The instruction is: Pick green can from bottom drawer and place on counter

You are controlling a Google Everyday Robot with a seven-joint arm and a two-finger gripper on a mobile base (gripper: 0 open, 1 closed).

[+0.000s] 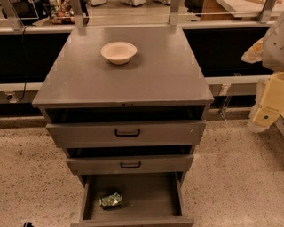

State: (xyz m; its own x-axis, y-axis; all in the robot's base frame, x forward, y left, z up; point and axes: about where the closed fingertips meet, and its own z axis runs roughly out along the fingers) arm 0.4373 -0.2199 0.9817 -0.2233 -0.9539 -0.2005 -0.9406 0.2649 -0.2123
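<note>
The green can (111, 200), dented and shiny, lies on its side at the front left of the open bottom drawer (146, 195). The counter (128, 75) is the grey cabinet top above it. My gripper (268, 104) shows as cream-coloured parts at the right edge of the view, beside the cabinet at about counter height. It is far from the can and holds nothing that I can see.
A cream bowl (118, 52) stands at the back middle of the counter. Two upper drawers with black handles (127, 132) (130, 165) are pulled out partway above the bottom drawer. Speckled floor (230, 177) lies on both sides. A rail with metal posts (173, 13) runs behind the cabinet.
</note>
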